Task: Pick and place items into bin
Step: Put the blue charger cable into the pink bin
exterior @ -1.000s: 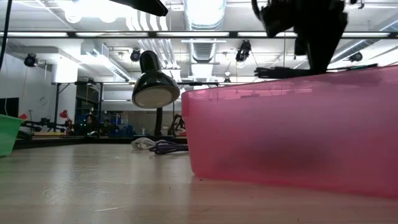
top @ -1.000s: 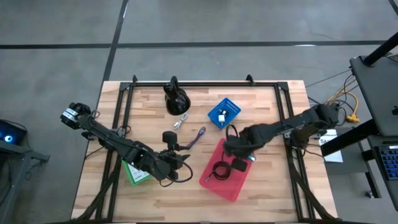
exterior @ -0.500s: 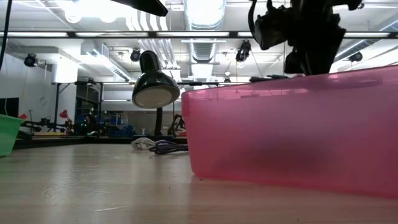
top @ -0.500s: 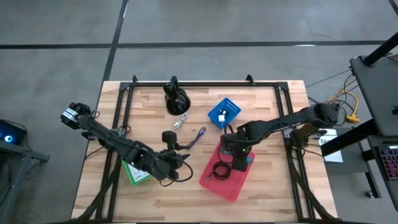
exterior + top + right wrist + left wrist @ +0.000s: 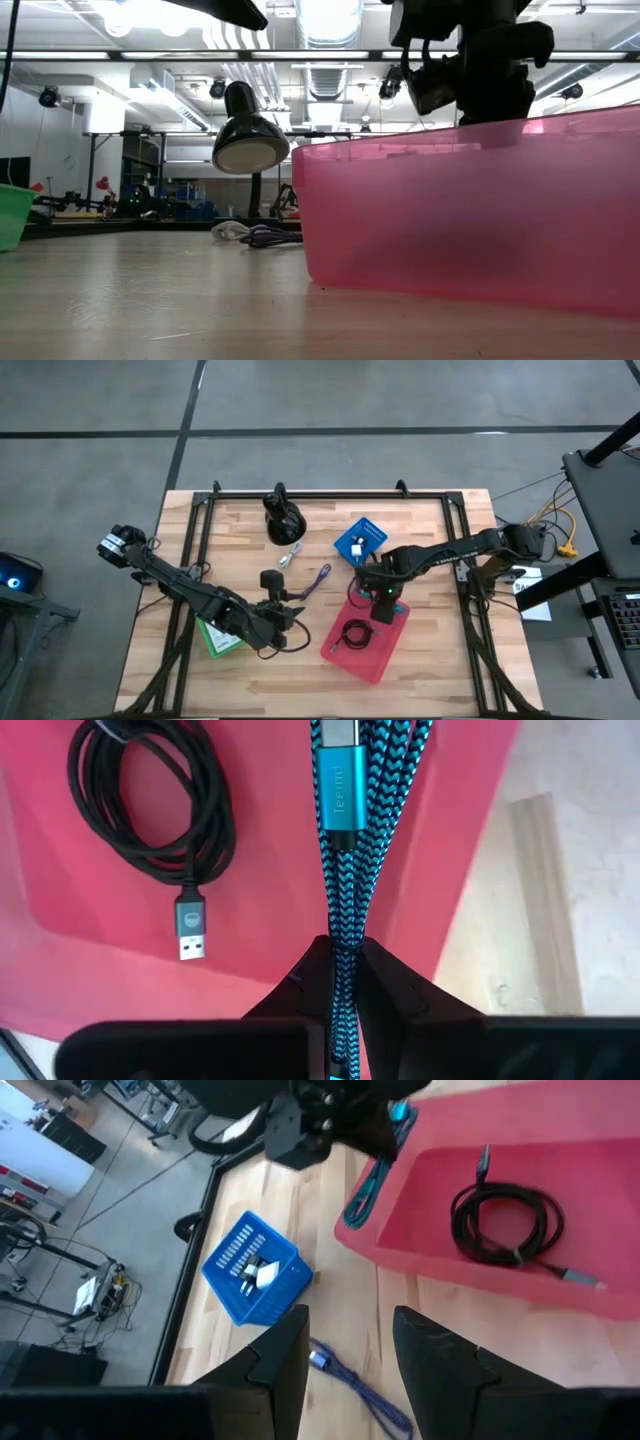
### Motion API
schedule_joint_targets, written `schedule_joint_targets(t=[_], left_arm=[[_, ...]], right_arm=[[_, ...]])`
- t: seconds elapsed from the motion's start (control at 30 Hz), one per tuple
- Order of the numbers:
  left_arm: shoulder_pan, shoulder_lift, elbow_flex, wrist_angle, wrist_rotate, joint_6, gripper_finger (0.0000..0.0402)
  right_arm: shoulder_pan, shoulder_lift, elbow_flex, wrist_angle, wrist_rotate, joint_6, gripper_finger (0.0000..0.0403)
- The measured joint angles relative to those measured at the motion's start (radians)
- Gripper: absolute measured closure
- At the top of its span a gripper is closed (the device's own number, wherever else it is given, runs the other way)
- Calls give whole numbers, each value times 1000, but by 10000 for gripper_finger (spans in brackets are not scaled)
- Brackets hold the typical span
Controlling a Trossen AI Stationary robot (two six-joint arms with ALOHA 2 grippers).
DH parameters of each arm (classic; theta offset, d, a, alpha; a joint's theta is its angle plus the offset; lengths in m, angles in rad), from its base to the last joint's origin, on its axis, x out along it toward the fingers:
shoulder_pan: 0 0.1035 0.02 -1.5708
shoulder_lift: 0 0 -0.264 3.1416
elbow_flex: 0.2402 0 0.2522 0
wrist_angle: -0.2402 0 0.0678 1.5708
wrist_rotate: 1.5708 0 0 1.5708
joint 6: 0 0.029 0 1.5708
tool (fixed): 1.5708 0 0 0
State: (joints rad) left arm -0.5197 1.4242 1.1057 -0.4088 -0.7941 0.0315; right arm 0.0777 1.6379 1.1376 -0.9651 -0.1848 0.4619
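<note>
My right gripper [image 5: 380,592] is over the far end of the pink bin [image 5: 345,660] and is shut on the blue braided cable [image 5: 345,840]. The cable hangs by the bin's rim [image 5: 372,1180]. A black coiled cable [image 5: 150,800] lies on the bin's floor [image 5: 355,635]. My left gripper [image 5: 350,1370] is open and hovers near the table's middle [image 5: 290,618], touching nothing. The purple cable [image 5: 318,580] lies on the table just beyond it [image 5: 350,1380]. A bundled white cable lies near the black lamp [image 5: 283,520]. My right gripper pinches the folded blue cable between its two fingers [image 5: 310,975], which close on several strands side by side [image 5: 345,945]. It comes from above, pointing down. The bundle is lifted and hangs below the fingers, its connector end [image 5: 335,780] over the bin's floor.
A blue basket [image 5: 360,540] holding small white pieces stands just beyond the bin. A green bin [image 5: 215,638] sits under my left arm. The dark round shape left of the purple cable is part of my left arm. Black frame rails run along the table's left, right and far sides.
My right gripper, still shut on the blue cable, has moved over the bin toward its far end and turned about; the arm behind it has straightened. The cable has travelled with it. My left arm has kept still.
</note>
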Motion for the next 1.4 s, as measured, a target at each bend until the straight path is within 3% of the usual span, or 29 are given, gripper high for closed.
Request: schedule_joint_targets(t=[1.07, 1.4], left_arm=[[3, 0, -22, -4, -12, 0, 271], [3, 0, -22, -4, -16, 0, 271]], right_arm=[[-16, 0, -81, 98, -34, -2, 385], [-29, 0, -141, 198, -77, -17, 385]])
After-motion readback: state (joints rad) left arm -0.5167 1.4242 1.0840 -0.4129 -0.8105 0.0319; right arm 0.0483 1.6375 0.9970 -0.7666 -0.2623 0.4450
